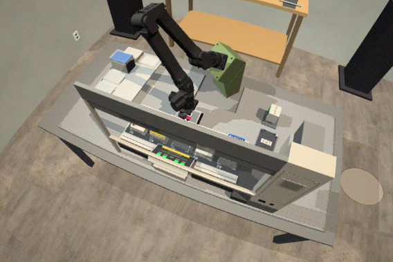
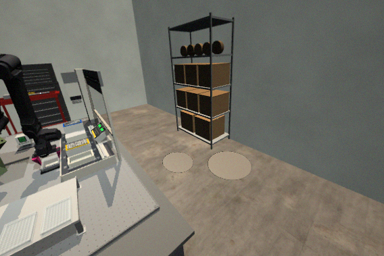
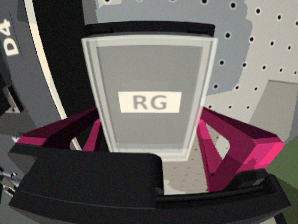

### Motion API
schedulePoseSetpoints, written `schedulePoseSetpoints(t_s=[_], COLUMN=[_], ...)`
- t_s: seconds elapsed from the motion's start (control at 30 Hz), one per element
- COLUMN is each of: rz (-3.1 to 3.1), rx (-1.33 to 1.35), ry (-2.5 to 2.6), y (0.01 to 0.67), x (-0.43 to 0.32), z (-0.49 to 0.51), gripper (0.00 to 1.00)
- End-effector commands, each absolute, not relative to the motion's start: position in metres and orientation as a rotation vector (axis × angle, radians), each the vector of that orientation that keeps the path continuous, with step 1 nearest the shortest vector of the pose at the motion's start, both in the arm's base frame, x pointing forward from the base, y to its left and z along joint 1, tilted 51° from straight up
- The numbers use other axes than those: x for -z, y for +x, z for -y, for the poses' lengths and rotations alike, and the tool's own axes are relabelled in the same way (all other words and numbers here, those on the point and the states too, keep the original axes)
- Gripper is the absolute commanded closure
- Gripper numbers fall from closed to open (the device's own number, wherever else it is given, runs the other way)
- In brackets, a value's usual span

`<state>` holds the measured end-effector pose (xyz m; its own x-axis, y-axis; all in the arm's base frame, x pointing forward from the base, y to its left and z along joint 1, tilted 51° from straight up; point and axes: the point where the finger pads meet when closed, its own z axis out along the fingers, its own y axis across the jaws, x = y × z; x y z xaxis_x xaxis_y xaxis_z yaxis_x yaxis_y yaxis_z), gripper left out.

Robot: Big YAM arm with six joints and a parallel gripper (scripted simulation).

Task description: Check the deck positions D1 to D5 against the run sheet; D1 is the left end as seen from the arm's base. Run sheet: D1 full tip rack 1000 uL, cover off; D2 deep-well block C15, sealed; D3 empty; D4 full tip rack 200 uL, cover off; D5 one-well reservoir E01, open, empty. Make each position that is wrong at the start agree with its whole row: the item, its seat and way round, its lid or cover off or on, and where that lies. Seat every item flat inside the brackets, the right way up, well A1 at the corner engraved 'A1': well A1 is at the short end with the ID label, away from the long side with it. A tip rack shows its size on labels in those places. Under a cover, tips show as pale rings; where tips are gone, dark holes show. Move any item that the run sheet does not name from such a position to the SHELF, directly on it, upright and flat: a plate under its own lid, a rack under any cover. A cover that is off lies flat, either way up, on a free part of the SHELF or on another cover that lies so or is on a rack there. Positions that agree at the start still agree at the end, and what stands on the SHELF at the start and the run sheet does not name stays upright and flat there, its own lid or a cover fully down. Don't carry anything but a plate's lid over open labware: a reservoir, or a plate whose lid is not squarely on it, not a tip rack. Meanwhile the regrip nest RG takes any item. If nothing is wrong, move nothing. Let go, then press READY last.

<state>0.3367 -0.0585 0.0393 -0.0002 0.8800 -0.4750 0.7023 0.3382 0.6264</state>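
Note:
My gripper [image 3: 149, 110] hangs low over the regrip nest RG, beside the deck's D4 mark [image 3: 8, 38]. Its pink fingers stand wide, shut on the long sides of a clear cover [image 3: 149, 96]. The RG label shows through the cover. I cannot tell whether the cover rests in the nest or hangs just above it. In the top view the gripper [image 1: 188, 116] and the pale cover [image 1: 196, 117] sit just behind the deck's back wall. In the exterior view the deck row holds a blue-labelled rack [image 2: 73, 124] and a yellow-labelled rack [image 2: 78, 144].
The SHELF at the table's far left holds a blue-topped rack [image 1: 122, 60] and several pale flat items [image 1: 114, 77]. A green box [image 1: 228, 69] carries the arm's base. The deck's dark frame [image 1: 180, 128] rises right beside the gripper. A small white-topped unit [image 1: 273, 114] stands to the right.

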Motion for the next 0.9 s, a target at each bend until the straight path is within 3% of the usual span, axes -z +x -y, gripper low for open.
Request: schedulePoseSetpoints(t_s=[0.0, 0.87], rz=[-1.752, -1.751], rx=[-0.232, -0.255], ry=[1.416, 1.415], y=[0.342, 0.312], x=[-0.037, -0.063], z=[0.066, 0.046], gripper=[1.00, 1.00])
